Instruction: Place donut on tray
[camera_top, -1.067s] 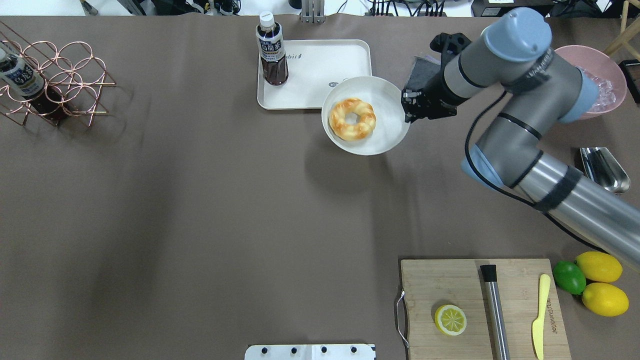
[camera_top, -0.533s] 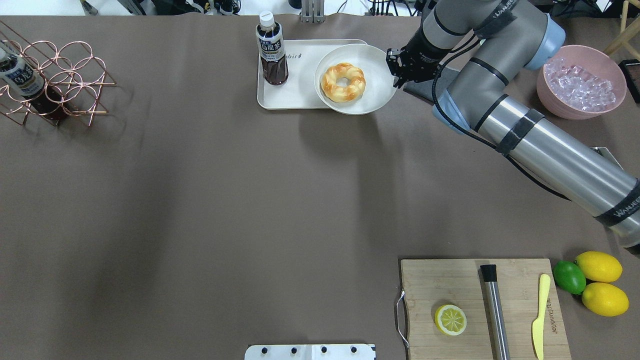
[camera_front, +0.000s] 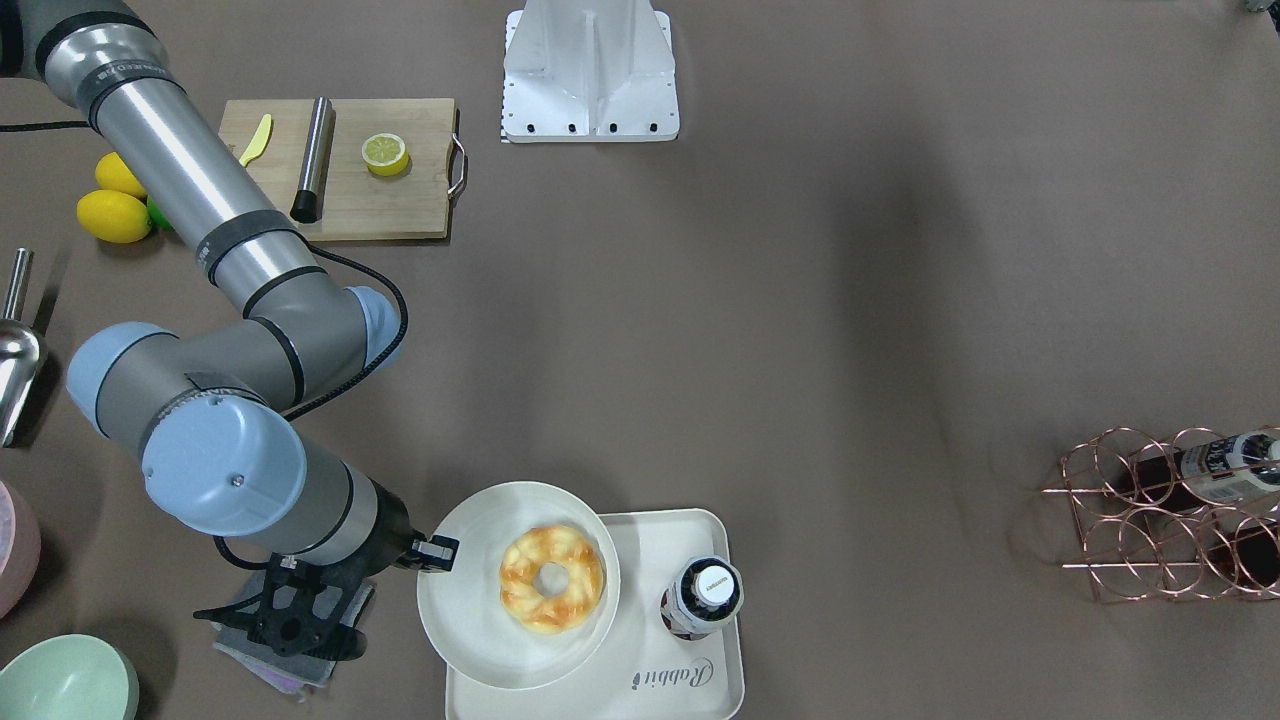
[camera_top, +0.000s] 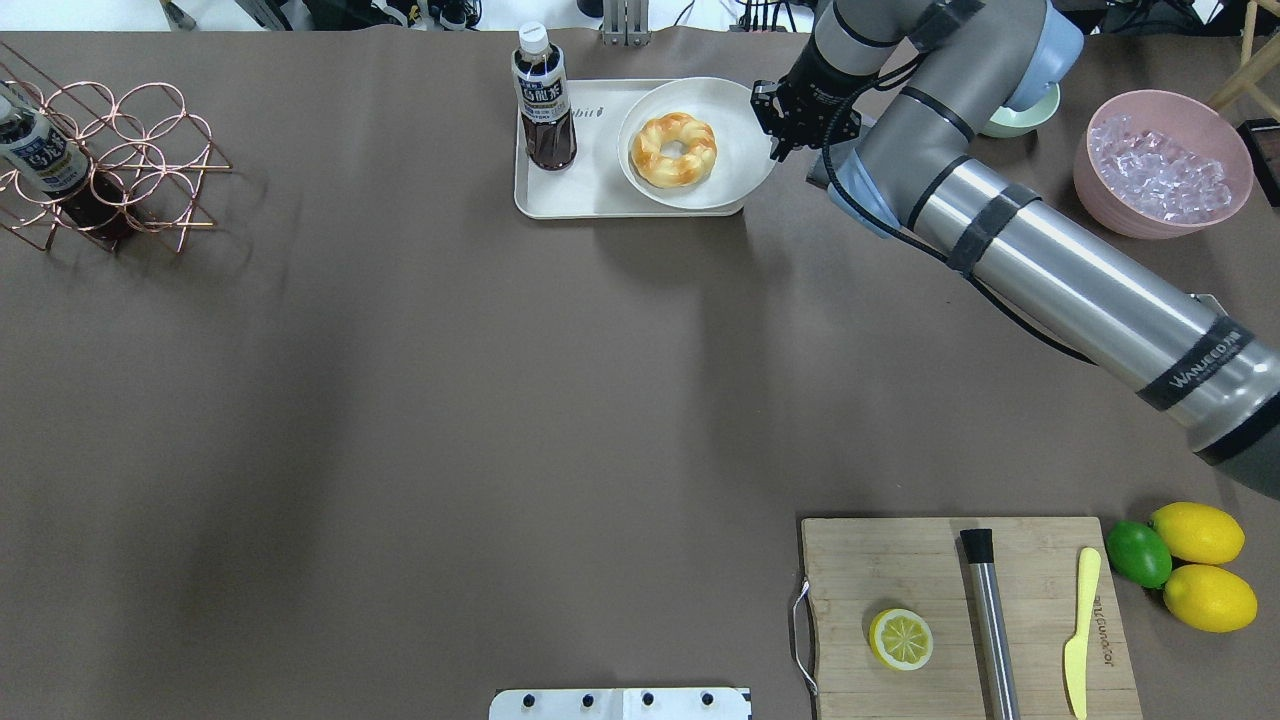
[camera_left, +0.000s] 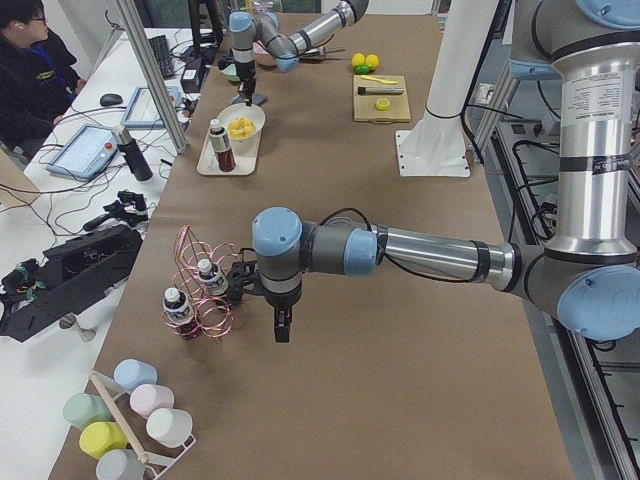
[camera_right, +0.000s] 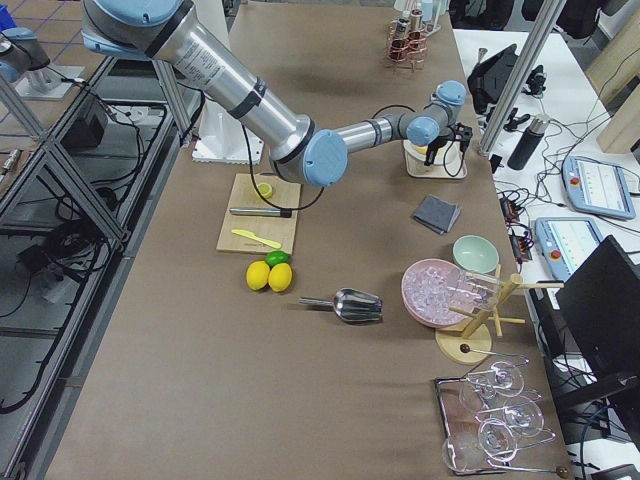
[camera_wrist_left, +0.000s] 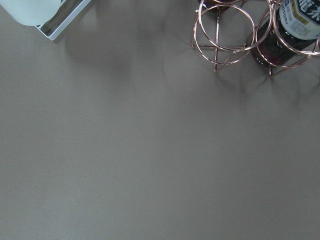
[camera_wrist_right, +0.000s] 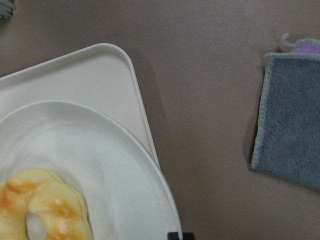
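Observation:
The donut (camera_top: 672, 150), golden with orange-brown patches, lies on a round white plate (camera_top: 735, 130). My right gripper (camera_top: 775, 125) is shut on the plate's right rim and holds it over the right half of the cream tray (camera_top: 580, 185). I cannot tell whether the plate touches the tray. The front-facing view shows the donut (camera_front: 552, 578), the plate (camera_front: 460, 620), the tray (camera_front: 650, 680) and the gripper (camera_front: 440, 553). The right wrist view shows the donut (camera_wrist_right: 45, 210), the plate (camera_wrist_right: 115, 165) and a tray corner (camera_wrist_right: 90, 75). My left gripper (camera_left: 281, 325) hangs above the table by the copper rack; I cannot tell whether it is open.
A dark tea bottle (camera_top: 543, 100) stands on the tray's left end. A grey cloth (camera_wrist_right: 295, 125) lies right of the tray. A pink bowl of ice (camera_top: 1160, 165), a copper bottle rack (camera_top: 120, 160) and a cutting board (camera_top: 965, 610) with a halved lemon (camera_top: 900, 640) are on the table.
My right gripper has carried the plate with the donut away from me and to the left, from beside the tray's corner to over the tray's right half.

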